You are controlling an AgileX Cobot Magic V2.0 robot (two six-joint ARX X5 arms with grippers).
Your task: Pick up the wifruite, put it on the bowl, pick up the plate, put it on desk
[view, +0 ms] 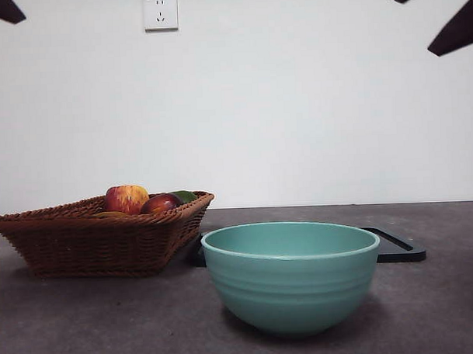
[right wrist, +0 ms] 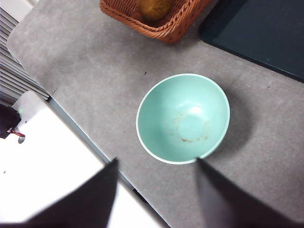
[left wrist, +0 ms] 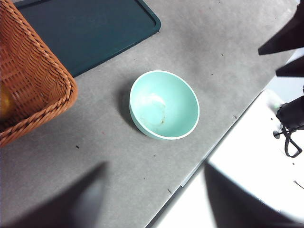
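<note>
Nothing is in hand yet. The bowl [view: 291,274] stands empty on the desk [view: 86,322], low and centre in the front view, with the wicker basket [view: 99,240] to its left and a dark flat tray [view: 398,247] poking out behind it on the right. The wifruite [right wrist: 154,7] shows best in the right wrist view, a dull brown oval at the top edge, tucked against the basket's woven wall; from the front only its top shows over the rim, below the red-yellow apple [view: 126,199] and the dark red fruit [view: 160,204].

Both arms hang high. The left gripper [left wrist: 156,199] has its jaws spread wide with nothing between them, and the right gripper [right wrist: 156,194] is the same, poised high to the right of the bowl.

To my eye the first job is the fruit. Since it sits hard against the wall, I'd come straight down with the jaws wide, one jaw inside the rim, and squeeze gently across the short axis so it doesn't roll away under the apples.
</note>
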